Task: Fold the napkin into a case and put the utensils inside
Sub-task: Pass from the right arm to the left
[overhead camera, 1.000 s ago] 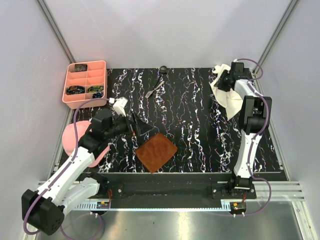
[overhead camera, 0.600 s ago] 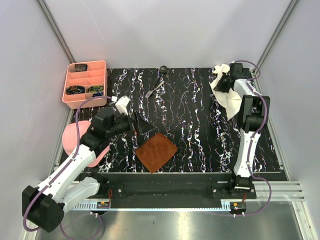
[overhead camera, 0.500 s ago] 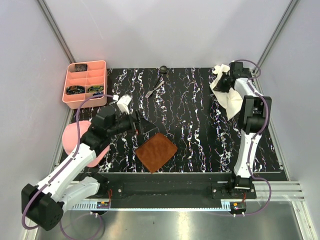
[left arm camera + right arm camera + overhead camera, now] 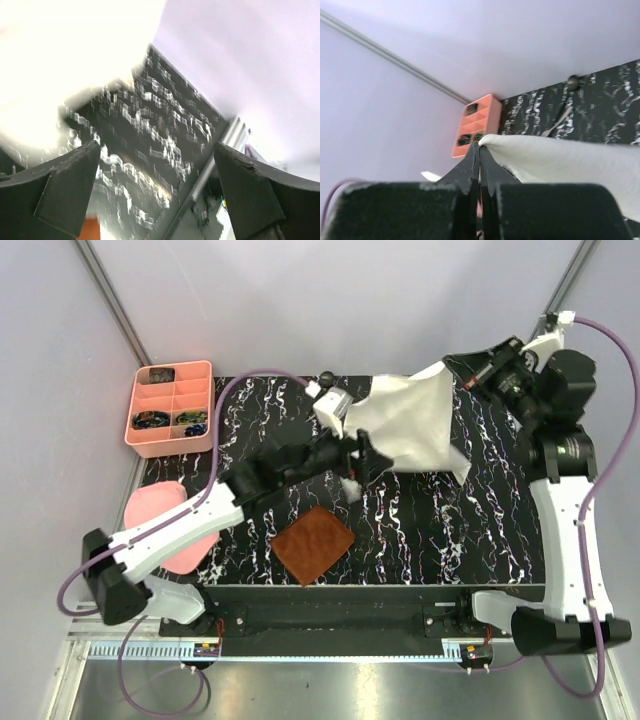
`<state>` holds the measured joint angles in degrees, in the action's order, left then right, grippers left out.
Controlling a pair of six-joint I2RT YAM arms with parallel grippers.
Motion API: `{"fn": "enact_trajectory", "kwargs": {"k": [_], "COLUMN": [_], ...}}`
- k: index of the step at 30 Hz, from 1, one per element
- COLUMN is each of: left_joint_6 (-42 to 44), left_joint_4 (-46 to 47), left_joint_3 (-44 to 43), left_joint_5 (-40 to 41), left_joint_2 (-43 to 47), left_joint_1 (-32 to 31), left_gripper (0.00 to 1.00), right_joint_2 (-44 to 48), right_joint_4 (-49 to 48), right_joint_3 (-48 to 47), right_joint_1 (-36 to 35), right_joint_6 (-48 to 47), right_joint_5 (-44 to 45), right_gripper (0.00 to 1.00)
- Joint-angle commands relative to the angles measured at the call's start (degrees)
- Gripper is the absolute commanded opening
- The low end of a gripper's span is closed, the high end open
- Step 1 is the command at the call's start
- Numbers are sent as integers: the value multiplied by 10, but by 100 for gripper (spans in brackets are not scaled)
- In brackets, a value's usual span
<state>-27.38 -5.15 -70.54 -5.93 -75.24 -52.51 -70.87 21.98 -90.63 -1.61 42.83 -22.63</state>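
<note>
Napkin (image 4: 415,425) hung in the air across the far middle of the desk (image 4: 420,530), left gripper (image 4: 360,458) at its left edge, mat (image 4: 313,544) front centre, tray (image 4: 170,408) far left, bare desk front right.

The large cream-white cloth napkin (image 4: 415,425) hangs above the far right part of the black marbled table (image 4: 420,530). The brown square mat (image 4: 313,544) lies by the near edge, left of the middle. The pink compartment tray (image 4: 172,366) sits at the far left corner. The small dark spoon (image 4: 326,377) and grey metal fork (image 4: 559,121) lie close together by the far edge.
</note>
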Motion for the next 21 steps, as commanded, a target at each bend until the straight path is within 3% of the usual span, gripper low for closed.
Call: {"fn": "enact_trajectory", "kwargs": {"k": [1, 10, 13, 14, 17, 18, 21], "left_joint_6": [65, 67, 98, 121, 266, 318, 348], "left_joint_4": [0, 25, 21, 22, 23, 22, 35], "left_joint_3": [-111, -133, -143, -150, -178, -189, -219], "left_joint_5": [79, 21, 35, 52, 229, 289, 370], "left_joint_2": [-45, 11, 20, 22, -12, -28, -86], "left_joint_1": [-5, -35, -80, -127, -239, -252, -266], "left_gripper": [99, 99, 99, 99, 99, 99, 96], "right_joint_2": [24, 107, 136, 144, 171, 183, 208], "right_joint_4": [12, 54, 66, 77, 95, 99, 105], "right_joint_3": [28, 8, 12, 12, 23, 33, 66], "right_joint_1": [-1, 0, 0, 0, 0, 0, 0], "right_joint_6": [66, 51, 61, 63, 81, 88, 128], "right_joint_5": [-22, -5, 16, 28, 47, 51, 66], "right_gripper": [0, 0, 0, 0, 0, 0, 0]}}
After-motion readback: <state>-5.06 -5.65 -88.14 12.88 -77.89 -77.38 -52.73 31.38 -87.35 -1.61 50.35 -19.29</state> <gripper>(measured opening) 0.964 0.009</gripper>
